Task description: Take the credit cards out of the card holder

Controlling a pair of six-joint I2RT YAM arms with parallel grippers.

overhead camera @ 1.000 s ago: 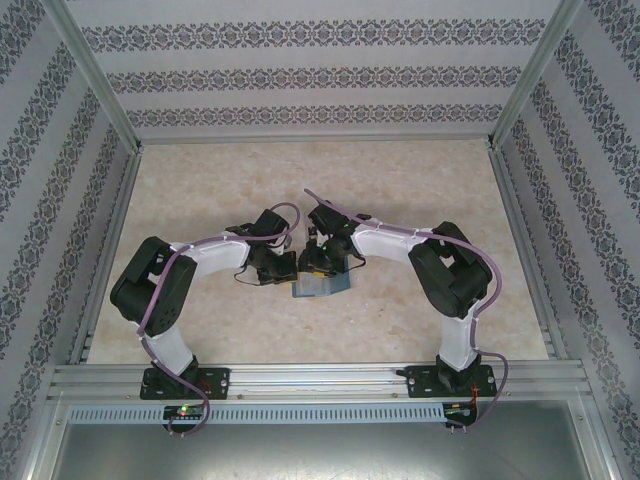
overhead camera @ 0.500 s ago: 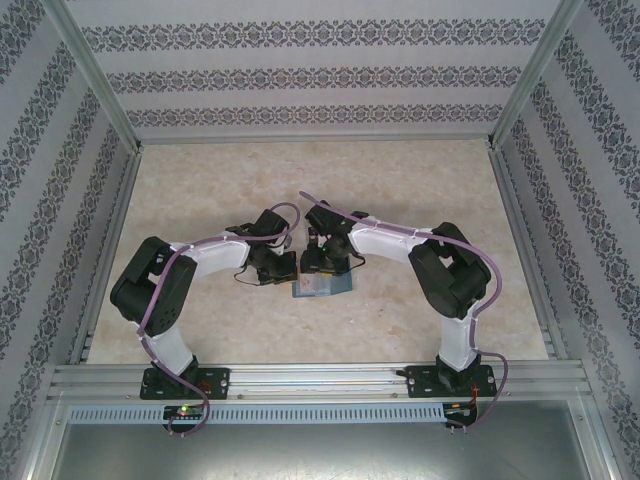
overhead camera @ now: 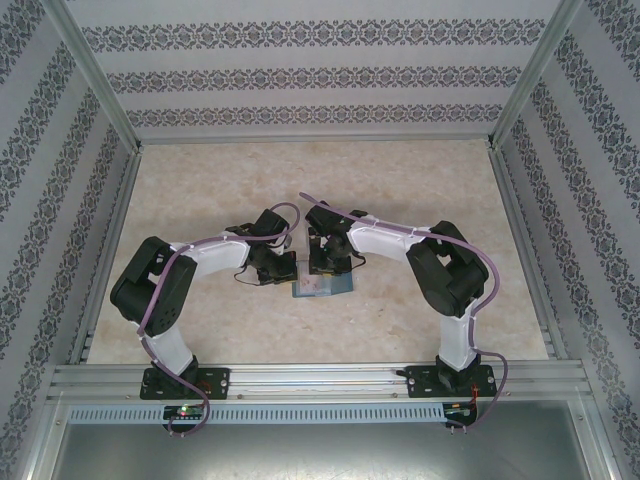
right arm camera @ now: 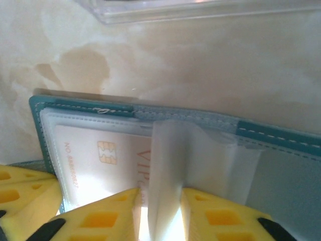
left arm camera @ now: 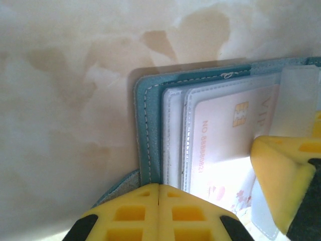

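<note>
The teal-blue card holder (overhead camera: 322, 286) lies open on the table between both grippers. Its clear inner sleeves hold a pale credit card (left arm camera: 225, 130) with a gold chip, "VIP" and a number; the same card (right arm camera: 95, 155) appears in the right wrist view. My left gripper (left arm camera: 159, 187) is shut, its tips resting on the holder's stitched left edge (left arm camera: 149, 130). My right gripper (right arm camera: 159, 193) is closing around a translucent sleeve page (right arm camera: 173, 165) that stands up folded between its fingers. Any further cards are hidden under the sleeves.
A clear transparent plastic piece (right arm camera: 200, 7) lies on the table just beyond the holder. One right finger (left arm camera: 281, 175) reaches into the left wrist view, close to the left gripper. Patterned walls and metal rails (overhead camera: 300, 375) enclose the marbled table.
The right gripper has edged slightly to the right over the holder. The left arm and the holder have stayed put.
</note>
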